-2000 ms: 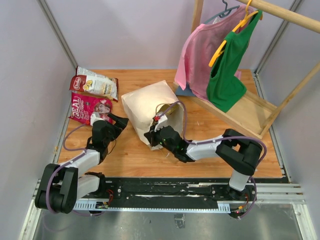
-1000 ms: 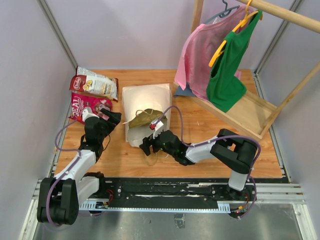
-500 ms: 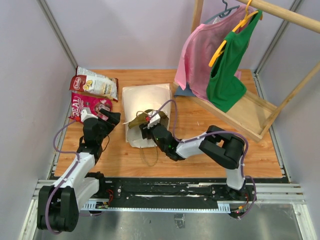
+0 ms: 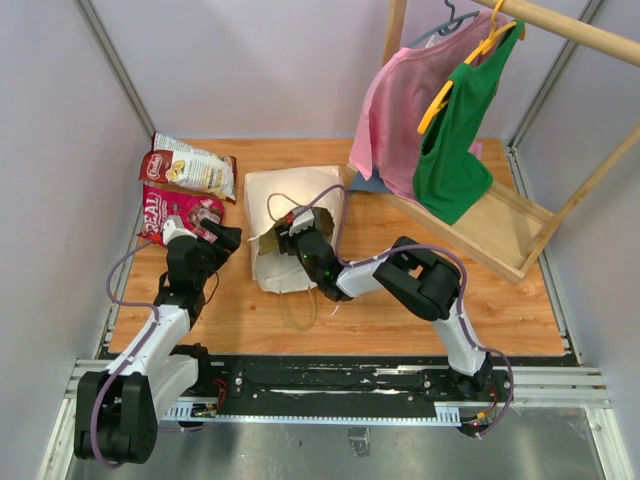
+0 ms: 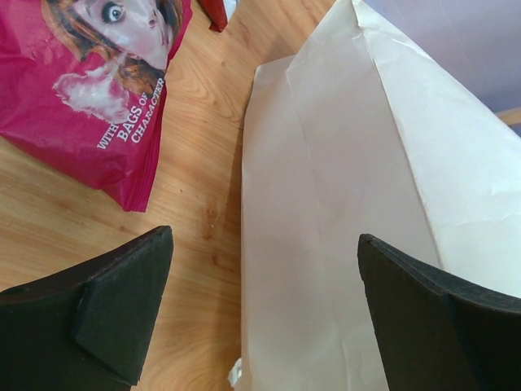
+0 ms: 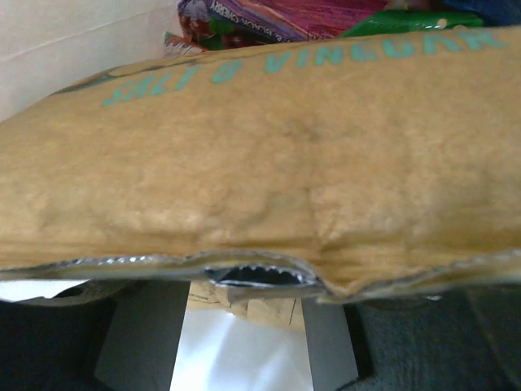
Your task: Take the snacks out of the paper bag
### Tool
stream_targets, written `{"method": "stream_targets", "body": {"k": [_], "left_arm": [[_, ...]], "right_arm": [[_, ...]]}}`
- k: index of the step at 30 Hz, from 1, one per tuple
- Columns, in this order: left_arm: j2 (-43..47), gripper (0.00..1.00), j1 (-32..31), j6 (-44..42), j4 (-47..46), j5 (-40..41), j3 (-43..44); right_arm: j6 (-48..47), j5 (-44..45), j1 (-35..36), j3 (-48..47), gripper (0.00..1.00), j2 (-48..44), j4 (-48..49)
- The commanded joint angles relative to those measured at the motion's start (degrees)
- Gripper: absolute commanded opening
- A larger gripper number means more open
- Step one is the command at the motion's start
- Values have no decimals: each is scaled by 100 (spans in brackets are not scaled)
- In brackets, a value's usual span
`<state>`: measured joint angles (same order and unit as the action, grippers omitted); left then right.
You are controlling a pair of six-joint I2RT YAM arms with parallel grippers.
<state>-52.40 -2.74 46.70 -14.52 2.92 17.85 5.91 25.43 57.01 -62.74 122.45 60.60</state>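
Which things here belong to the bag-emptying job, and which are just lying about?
Job:
- paper bag
- tan packet, filling the right wrist view
- other packets behind it
- magenta packet, already out
- red-white packet, already out

Lying about:
- pink shirt
- green shirt
- wooden rack

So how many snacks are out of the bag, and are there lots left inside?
Two are out: the red-white packet and the magenta packet lie beside the paper bag. In hand: the right gripper is at the bag's mouth, up against a tan packet; whether it grips yet, I cannot tell. To do: a green packet and others show deeper inside. The left gripper hangs open, empty.
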Motion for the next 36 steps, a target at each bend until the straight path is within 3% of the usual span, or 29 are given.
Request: {"method": "stream_targets", "body": {"k": [1, 10, 14, 24, 31, 36], "left_arm": [[-32, 100, 50, -90, -87, -23, 52], [37, 100, 55, -176, 108, 17, 203], [147, 100, 55, -196, 189, 42, 223], [243, 100, 57, -439, 276, -355, 258], [638, 99, 55, -384, 233, -712, -29], [507, 99, 55, -308, 34, -899, -62]], "right_arm": [[124, -198, -355, -476, 53, 353, 123], [112, -561, -516, -1646, 55, 909, -513], [479, -615, -504, -1803, 57, 720, -977], [948, -293, 616, 326, 84, -1105, -709], [2522, -43, 930, 1813, 91, -2146, -661], [3295, -252, 934, 2120, 91, -2167, 507]]}}
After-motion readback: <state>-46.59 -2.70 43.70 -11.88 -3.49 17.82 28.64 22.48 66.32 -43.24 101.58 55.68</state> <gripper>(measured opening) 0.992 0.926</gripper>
